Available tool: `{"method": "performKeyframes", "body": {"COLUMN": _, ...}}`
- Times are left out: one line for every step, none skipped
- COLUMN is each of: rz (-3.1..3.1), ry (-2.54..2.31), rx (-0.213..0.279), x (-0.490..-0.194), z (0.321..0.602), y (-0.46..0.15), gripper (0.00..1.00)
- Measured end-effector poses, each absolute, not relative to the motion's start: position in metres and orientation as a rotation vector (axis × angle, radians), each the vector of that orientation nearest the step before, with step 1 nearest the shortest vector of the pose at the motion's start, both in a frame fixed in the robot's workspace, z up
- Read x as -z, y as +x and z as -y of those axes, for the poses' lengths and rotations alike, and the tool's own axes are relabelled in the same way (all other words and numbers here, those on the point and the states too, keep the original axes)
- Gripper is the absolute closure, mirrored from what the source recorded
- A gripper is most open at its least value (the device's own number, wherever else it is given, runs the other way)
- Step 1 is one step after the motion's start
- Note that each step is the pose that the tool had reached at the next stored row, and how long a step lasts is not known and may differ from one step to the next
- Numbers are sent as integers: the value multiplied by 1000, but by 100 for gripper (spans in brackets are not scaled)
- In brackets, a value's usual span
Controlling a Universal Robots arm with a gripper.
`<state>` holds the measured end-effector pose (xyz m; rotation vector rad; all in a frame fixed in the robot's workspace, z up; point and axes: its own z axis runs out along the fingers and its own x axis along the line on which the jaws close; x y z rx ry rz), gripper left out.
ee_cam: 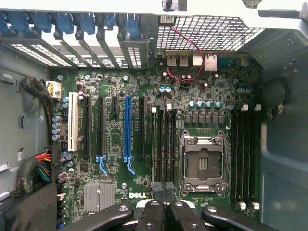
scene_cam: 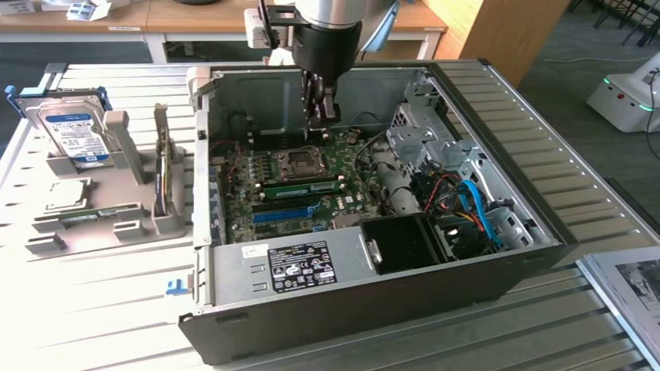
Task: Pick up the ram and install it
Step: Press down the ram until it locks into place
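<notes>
The claw (scene_cam: 321, 108) is hanging inside the open case (scene_cam: 536, 232), above the board (scene_cam: 247, 202), with its two fingers pressed together and nothing showing between them. In the exterior view its tips are standing high above the slots on the near side of the socket (scene_cam: 301, 161), and they are not touching anything there. In the wrist view the claw (ee_cam: 162, 195) is looking straight down on the board (ee_cam: 115, 187), with its dark tips lying over the ends of the long slots beside the socket (ee_cam: 203, 161).

The ram (scene_cam: 299, 186) is sitting upright on its edge in a slot on the board, just on the near side of the socket in the exterior view, running across the case. It is lying well below the claw and apart from it.

The case is resting on its side on a slatted table (scene_cam: 577, 154), its open face turned up. Towards the exterior view's left, a grey tray (scene_cam: 119, 127) is standing on the same table, holding a drive (scene_cam: 73, 133) with a blue label propped upright. A short green strip (scene_cam: 98, 214) is lying low in that tray; what it is cannot be told.
</notes>
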<state>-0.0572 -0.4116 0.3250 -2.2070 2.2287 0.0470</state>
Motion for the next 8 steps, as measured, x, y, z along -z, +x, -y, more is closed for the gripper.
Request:
{"method": "performKeyframes", "body": {"rz": -2229, "ry": -2207, "rx": -47, "x": -325, "z": 412, "y": -57, "gripper": 90}}
{"method": "performKeyframes", "body": {"rz": -2229, "ry": -2207, "rx": -47, "x": -325, "z": 412, "y": -57, "gripper": 90}}
{"method": "performKeyframes", "body": {"rz": -2229, "ry": -2207, "rx": -47, "x": -325, "z": 412, "y": -57, "gripper": 90}}
{"method": "performKeyframes", "body": {"rz": -2229, "ry": -2207, "rx": -47, "x": -325, "z": 412, "y": -57, "gripper": 90}}
{"method": "performKeyframes", "body": {"rz": -2229, "ry": -2207, "rx": -47, "x": -325, "z": 412, "y": -57, "gripper": 90}}
{"method": "performKeyframes", "body": {"rz": -2229, "ry": -2207, "rx": -47, "x": -325, "z": 412, "y": -57, "gripper": 90}}
{"method": "performKeyframes", "body": {"rz": -2229, "ry": -2207, "rx": -47, "x": -325, "z": 412, "y": -57, "gripper": 90}}
{"method": "performKeyframes", "body": {"rz": -2229, "ry": -2207, "rx": -47, "x": -325, "z": 412, "y": -57, "gripper": 90}}
